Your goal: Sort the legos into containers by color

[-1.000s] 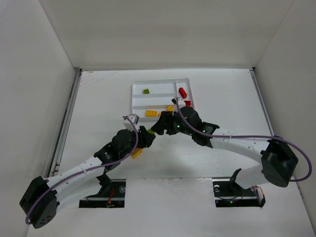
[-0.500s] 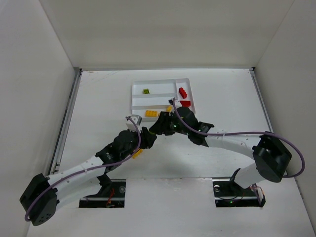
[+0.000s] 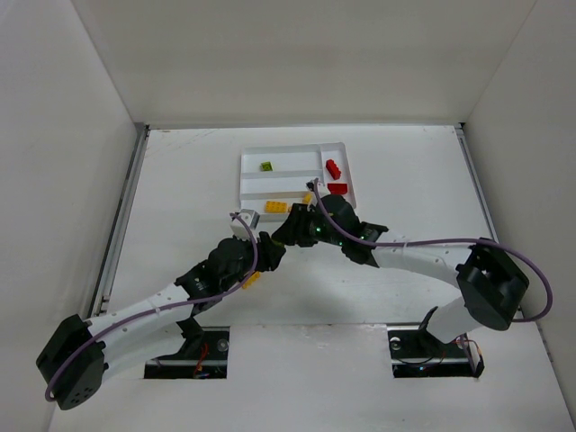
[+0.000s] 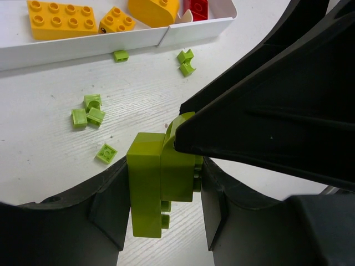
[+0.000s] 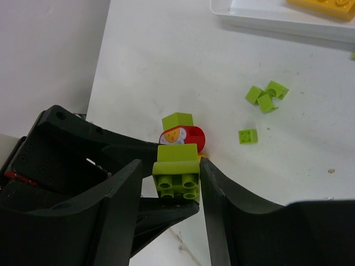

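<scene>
A lime green clump of two bricks [image 4: 161,183] sits between the jaws of my left gripper [image 4: 163,177], which is shut on it. My right gripper [image 5: 171,166] meets it from the other side, shut on the clump's studded brick [image 5: 177,174]. In the top view both grippers, left [image 3: 270,252] and right [image 3: 285,236], touch just below the white tray [image 3: 292,151], and the clump is hidden there. The tray holds yellow bricks [image 3: 276,207], red bricks [image 3: 334,168] and one green brick [image 3: 266,166]. Several tiny green pieces [image 4: 89,111] lie loose on the table.
A red, round-topped brick with a face, joined to a green brick [image 5: 180,130], lies on the table beyond my right fingers. A yellow brick [image 3: 251,279] lies beside my left arm. The tray's near wall [image 4: 83,50] is just past the loose pieces.
A second ago the grippers were slightly apart with the green clump showing in the left one. They have closed together. Only the right gripper has moved in the last half second.
</scene>
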You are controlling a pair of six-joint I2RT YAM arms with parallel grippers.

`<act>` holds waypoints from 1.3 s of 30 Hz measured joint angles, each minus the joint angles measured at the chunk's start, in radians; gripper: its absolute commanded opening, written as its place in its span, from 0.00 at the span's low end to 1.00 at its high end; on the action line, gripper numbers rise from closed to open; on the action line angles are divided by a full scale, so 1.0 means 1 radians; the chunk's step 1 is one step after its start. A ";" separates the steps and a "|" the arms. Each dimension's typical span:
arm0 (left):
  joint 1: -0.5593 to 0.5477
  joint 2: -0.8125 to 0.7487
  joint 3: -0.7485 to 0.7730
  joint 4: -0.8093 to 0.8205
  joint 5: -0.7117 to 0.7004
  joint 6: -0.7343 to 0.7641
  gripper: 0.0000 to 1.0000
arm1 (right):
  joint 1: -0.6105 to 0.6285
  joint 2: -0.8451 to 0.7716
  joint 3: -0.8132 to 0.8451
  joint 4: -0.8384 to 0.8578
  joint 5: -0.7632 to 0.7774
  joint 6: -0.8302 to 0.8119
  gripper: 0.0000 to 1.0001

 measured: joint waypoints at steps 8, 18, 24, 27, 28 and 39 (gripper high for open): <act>0.000 0.000 0.000 0.000 -0.008 0.000 0.34 | -0.006 0.006 -0.002 0.001 0.001 0.005 0.32; 0.000 0.000 0.000 0.010 -0.023 -0.001 0.68 | -0.032 0.005 -0.012 0.015 -0.011 0.037 0.32; -0.003 0.000 0.000 0.010 -0.027 0.000 0.79 | -0.054 0.005 -0.015 0.021 -0.013 0.048 0.32; -0.002 -0.004 0.000 0.010 -0.026 0.001 0.81 | -0.065 0.005 -0.022 0.038 -0.016 0.057 0.32; -0.002 -0.008 0.000 0.009 -0.026 0.001 0.81 | -0.070 0.005 -0.024 0.041 -0.018 0.060 0.32; 0.012 -0.153 -0.015 -0.008 -0.020 -0.018 0.57 | -0.140 -0.003 -0.048 0.080 -0.032 0.083 0.33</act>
